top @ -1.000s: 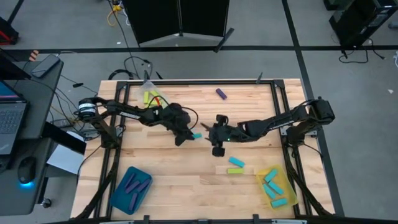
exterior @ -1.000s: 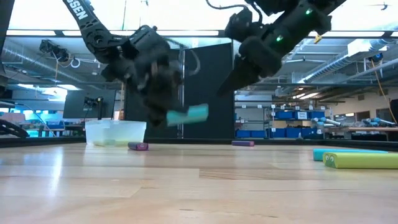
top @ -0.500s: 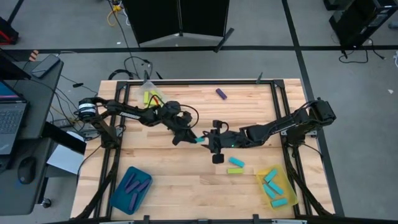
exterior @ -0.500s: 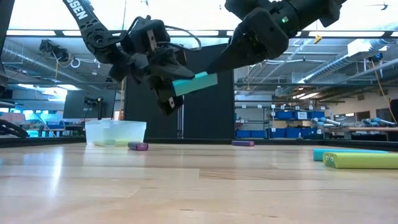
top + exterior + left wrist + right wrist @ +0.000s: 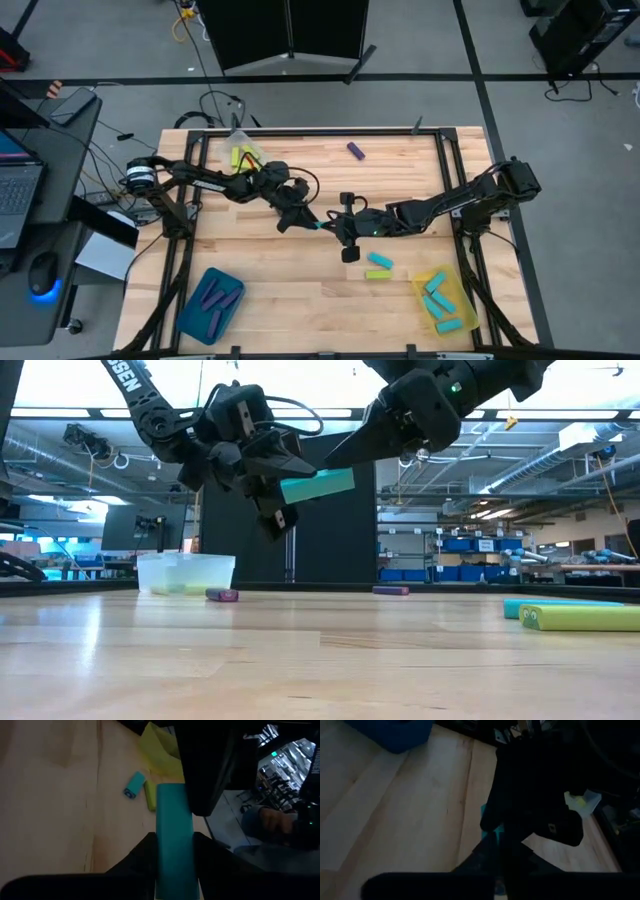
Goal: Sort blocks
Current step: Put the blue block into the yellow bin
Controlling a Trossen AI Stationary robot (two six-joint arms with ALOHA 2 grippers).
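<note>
from above: left claw (image 5: 303,213) and right claw (image 5: 338,224) met tip to tip near mid-counter (image 5: 400,150), a sliver of cyan block (image 5: 321,224) between them. low view adds the height: same block (image 5: 317,485) held well above the wood, nearly level, left claw (image 5: 283,478) clamped on one end, right claw (image 5: 362,448) touching or nearly touching the far end. left wrist view confirms the clamp: both dark fingers (image 5: 140,860) pressed on the block's (image 5: 173,835) sides, right arm's dark bulk over its far end. right wrist view mostly dark; cannot tell whether the right claw's fingers are apart or together, only a cyan edge (image 5: 484,812) peeking past the left arm.

containers, best seen from above:
- yellow tray (image 5: 458,296) at the near right corner, holding several cyan blocks (image 5: 437,300).
- teal tray (image 5: 187,312) at the near left corner, holding several purple blocks (image 5: 217,298).
- clear tray (image 5: 233,140) at the far left corner, holding yellow-green blocks (image 5: 240,156); also visible in the low view as a pale tub (image 5: 186,572).

loose on the counter: purple block (image 5: 355,150) at the far edge; a cyan block (image 5: 379,261) beside a yellow-green block (image 5: 377,274), just left of the yellow tray. low view alone shows a small purple block (image 5: 222,595) lying in front of the tub.
</note>
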